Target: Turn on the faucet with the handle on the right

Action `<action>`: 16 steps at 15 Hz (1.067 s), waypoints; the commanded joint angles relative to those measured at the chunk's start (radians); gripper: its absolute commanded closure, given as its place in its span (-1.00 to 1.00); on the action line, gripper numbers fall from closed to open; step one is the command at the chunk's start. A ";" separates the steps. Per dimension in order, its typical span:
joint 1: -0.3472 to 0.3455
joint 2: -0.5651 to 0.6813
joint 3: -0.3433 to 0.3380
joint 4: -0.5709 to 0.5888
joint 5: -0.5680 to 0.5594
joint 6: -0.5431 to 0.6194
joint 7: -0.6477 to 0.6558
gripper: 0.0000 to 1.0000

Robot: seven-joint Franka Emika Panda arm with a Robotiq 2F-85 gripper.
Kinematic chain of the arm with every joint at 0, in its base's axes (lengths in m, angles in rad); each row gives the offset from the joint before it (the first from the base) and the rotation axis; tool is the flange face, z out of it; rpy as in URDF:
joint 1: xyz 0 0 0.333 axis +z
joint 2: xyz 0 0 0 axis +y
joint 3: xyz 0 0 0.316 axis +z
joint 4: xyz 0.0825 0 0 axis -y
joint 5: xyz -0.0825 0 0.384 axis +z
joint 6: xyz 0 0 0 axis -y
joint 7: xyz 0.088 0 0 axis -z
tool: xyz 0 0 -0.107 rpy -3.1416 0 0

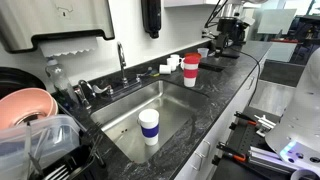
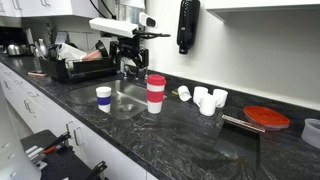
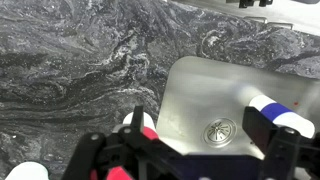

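The gripper (image 2: 130, 58) hangs high over the sink (image 1: 176, 104). In the wrist view its jaws stand wide apart with nothing between them. The faucet (image 1: 122, 56) rises from the back rim of the basin, at about eleven o'clock from the blue-banded cup (image 1: 149, 125) standing inside it. The handle (image 1: 137, 78) is a tiny stub at roughly three o'clock from the spout's foot, too small here to make out its shape. The red cup (image 1: 190, 68) stands on the counter (image 1: 230, 95), farther out toward three o'clock. I'd expect the handle to be rigid, slick chrome, fixed in place and free only to swing about its stem. It looks best to close the pads across the stub near its outer end, or to nudge its side. A loose pinch would likely slide off.
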 commanded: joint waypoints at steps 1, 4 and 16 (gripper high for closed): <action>-0.018 0.003 0.017 0.001 0.012 -0.002 -0.009 -1.00; 0.001 0.017 0.037 0.021 0.015 0.025 -0.012 -1.00; 0.067 0.120 0.095 0.042 0.033 0.242 -0.010 -1.00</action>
